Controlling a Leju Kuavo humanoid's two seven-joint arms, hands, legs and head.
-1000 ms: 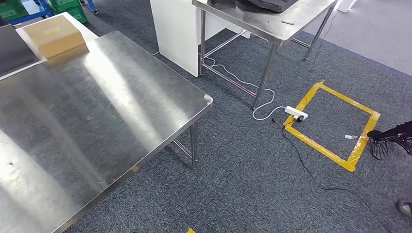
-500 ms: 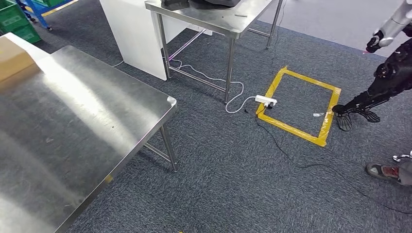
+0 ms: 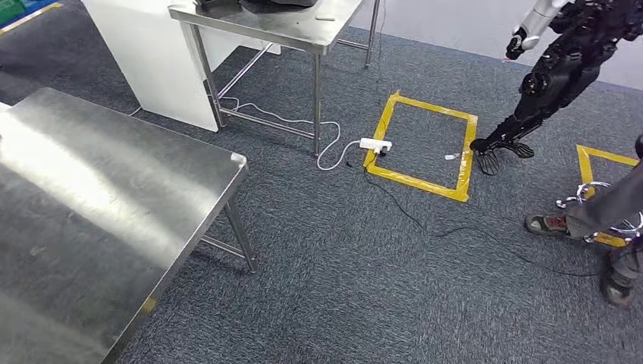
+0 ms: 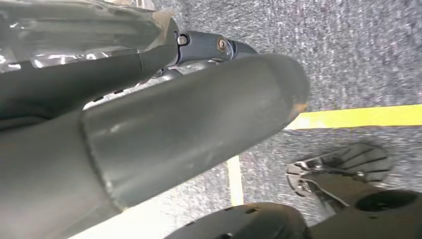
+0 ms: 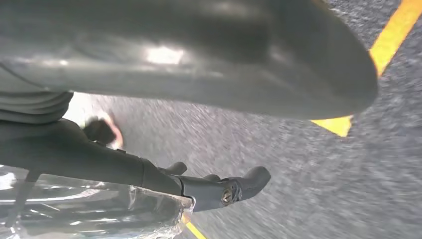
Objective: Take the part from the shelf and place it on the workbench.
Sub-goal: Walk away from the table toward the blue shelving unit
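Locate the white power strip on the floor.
Head view, centre: the white power strip lies on the carpet at the near left corner of the yellow tape square, right of the far table's leg.

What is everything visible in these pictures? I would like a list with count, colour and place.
Steel table: one, silver, near left.
Second steel table: one, silver, far, top centre.
Panel: one, white, beside the second table.
Power strip: one, white, on the carpet by the tape square.
Tape square: two, yellow, on the carpet; the second is partly seen at right.
Other robot: one, black, top right.
Person's shoe: one clear, dark, right edge.
Clear plastic wrap: shiny, beside the fingers; held or not is unclear.
Left robot hand: grey, over the carpet.
Right robot hand: grey, over the carpet.
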